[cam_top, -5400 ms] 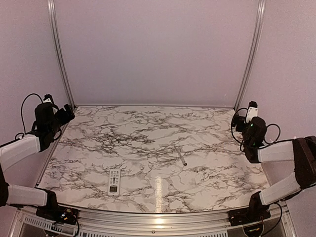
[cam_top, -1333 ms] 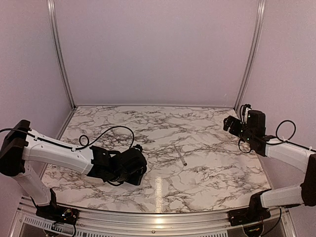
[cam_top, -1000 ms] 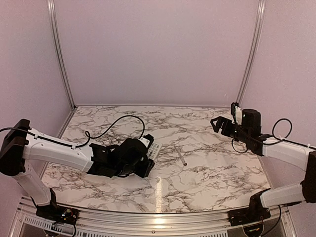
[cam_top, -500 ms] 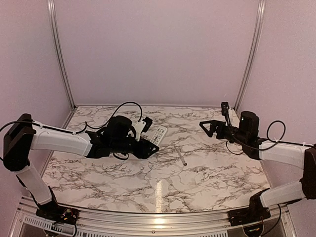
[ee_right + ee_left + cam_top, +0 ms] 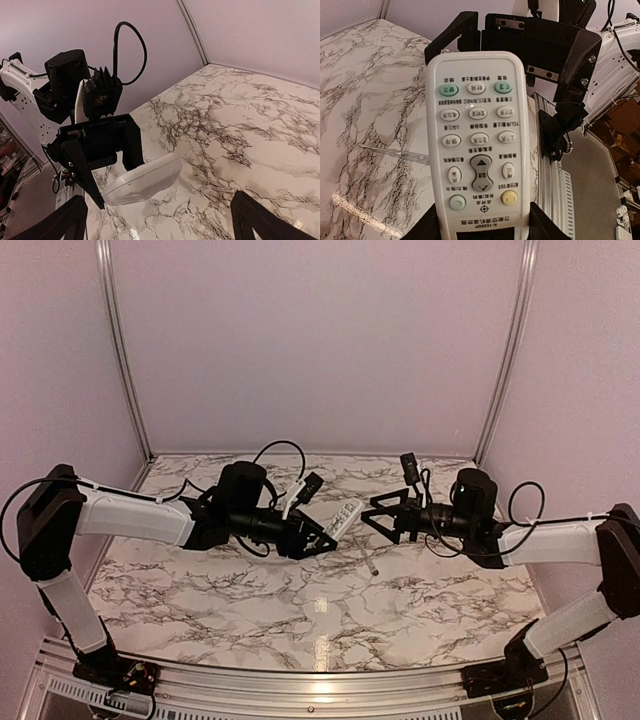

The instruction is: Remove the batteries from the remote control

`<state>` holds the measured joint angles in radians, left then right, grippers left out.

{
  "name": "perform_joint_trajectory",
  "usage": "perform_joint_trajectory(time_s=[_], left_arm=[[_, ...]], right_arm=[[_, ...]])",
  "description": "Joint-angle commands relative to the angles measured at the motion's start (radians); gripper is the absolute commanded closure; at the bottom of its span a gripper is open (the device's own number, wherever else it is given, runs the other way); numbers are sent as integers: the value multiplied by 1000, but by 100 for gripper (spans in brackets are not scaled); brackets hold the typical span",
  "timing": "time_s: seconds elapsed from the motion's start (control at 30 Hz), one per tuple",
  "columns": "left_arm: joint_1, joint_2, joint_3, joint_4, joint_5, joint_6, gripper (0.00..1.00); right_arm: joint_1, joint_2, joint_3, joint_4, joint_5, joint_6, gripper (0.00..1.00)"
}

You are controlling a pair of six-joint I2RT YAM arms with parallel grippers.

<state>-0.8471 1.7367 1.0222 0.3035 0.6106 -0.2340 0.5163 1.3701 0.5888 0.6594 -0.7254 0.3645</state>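
Two tools are facing each other above the counter [image 5: 300, 610]: I am pinching the remote control [image 5: 347, 516] by its display end in the left tool [image 5: 322, 536], its long axis slanting up and across in front of the spread right tool [image 5: 380, 519] just beyond its free tip.

Remote control held up off the counter [image 5: 250, 600]
The slim white remote control [image 5: 347, 516], its button face turned to the left wrist camera, is clamped at its dark-display end in the left tool [image 5: 485, 229]. It is above mid-counter, free end pointing about two o'clock.
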Motion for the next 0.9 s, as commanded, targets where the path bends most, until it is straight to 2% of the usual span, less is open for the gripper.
perform_joint_trajectory(time_s=[0.0, 0.2, 0.37, 0.53, 0.63, 0.87], left_arm=[[1, -2, 35, 46, 184, 14, 65], [1, 3, 34, 63, 282, -9, 65], [0, 4, 40, 73, 326, -34, 65], [2, 25, 61, 78, 365, -53, 65], [2, 34, 69, 73, 367, -59, 65], [1, 55, 84, 54, 374, -64, 65]], right_arm=[[34, 36, 70, 39, -32, -21, 2], [47, 64, 96, 40, -103, 10, 2], [57, 68, 93, 68, -186, 31, 6], [96, 88, 130, 18, -226, 14, 12], [111, 98, 148, -15, -229, 1, 18], [111, 120, 157, -12, -241, 22, 48]])
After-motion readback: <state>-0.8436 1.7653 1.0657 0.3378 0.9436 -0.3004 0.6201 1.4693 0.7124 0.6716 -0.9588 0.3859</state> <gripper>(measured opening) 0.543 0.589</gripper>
